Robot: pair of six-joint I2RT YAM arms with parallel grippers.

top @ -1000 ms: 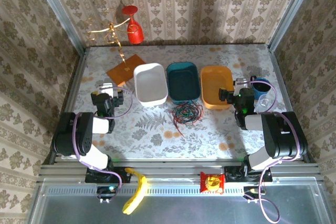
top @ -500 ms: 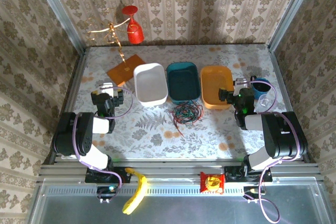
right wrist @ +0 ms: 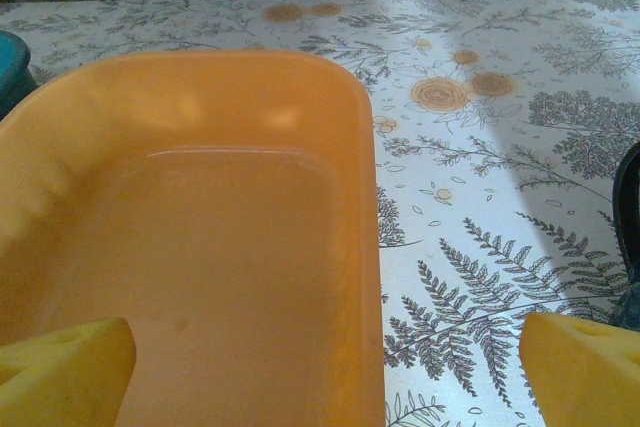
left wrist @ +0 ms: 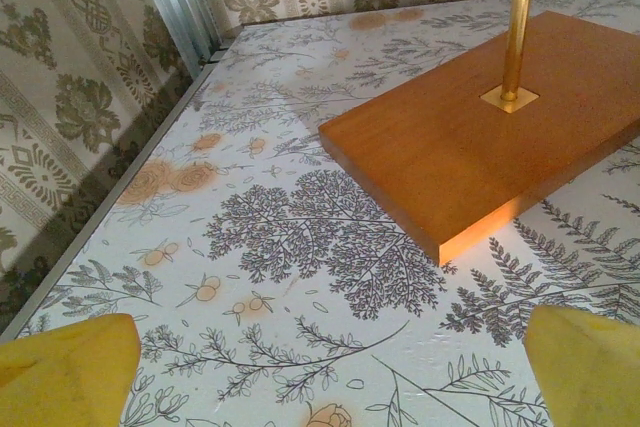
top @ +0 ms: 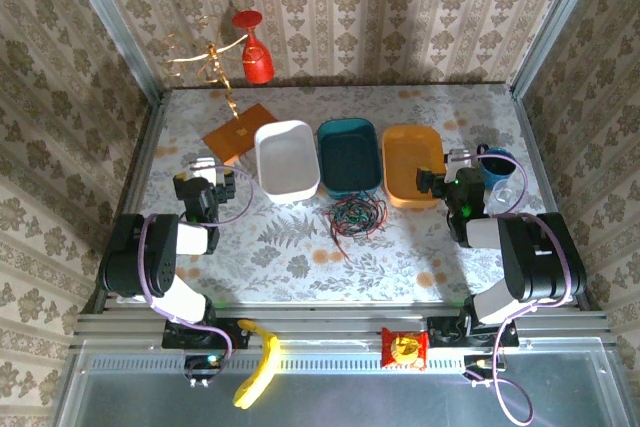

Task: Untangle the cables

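Nothing is untangled yet: the cables (top: pixel 356 215) lie in 1 knotted heap, right of your left gripper (top: pixel 207 171) and left of your right gripper (top: pixel 445 175), well apart from both. Both grippers gape wide, empty.

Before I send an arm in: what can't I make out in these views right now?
- Cables, top view: too small to trace which strand crosses over which, or where the ends lie.
- Brass post, left wrist view: cut off by the top edge, so what it carries is unseen.
- Dark object, right wrist view: cut off by the right edge; cannot tell what it is.
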